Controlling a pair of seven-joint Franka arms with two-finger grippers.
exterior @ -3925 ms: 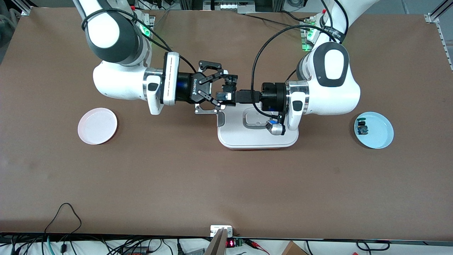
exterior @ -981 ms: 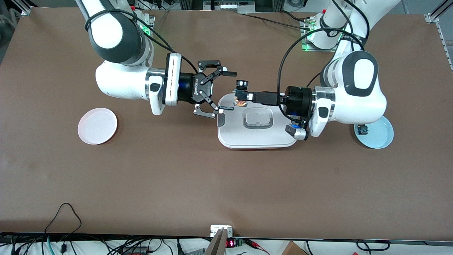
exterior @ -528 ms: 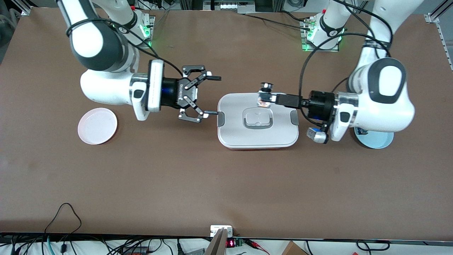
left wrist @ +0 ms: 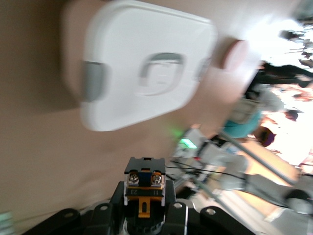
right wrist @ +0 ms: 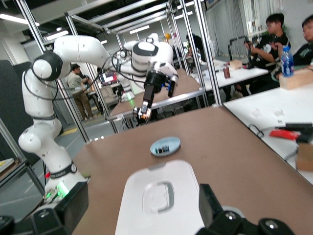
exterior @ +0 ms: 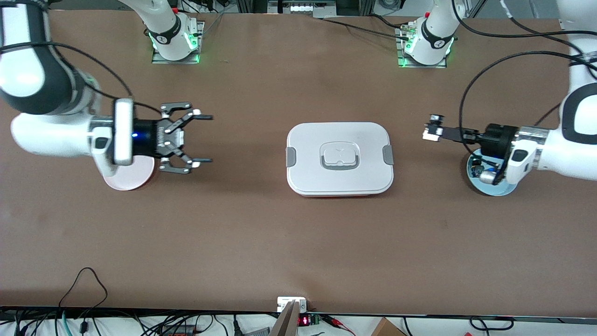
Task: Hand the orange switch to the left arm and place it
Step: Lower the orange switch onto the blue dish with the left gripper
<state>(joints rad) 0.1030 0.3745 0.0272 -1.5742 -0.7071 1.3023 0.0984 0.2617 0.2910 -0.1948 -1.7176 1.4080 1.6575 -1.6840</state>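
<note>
The left gripper (exterior: 433, 127) is clamped on the orange switch (left wrist: 143, 187), held in the air near the blue plate (exterior: 509, 186). The right gripper (exterior: 201, 138) hovers empty with fingers spread wide beside the pink plate (exterior: 122, 181). The white box (exterior: 339, 158) sits on the table between them, well apart from both.

Left arm stretched level at its end of the table, left gripper (exterior: 433, 128) up in the air, fingers clamped on a small part (wrist view confirms the grip). Right arm level too, right gripper (exterior: 200, 138) airborne, fingers spread wide, holding nothing.
</note>
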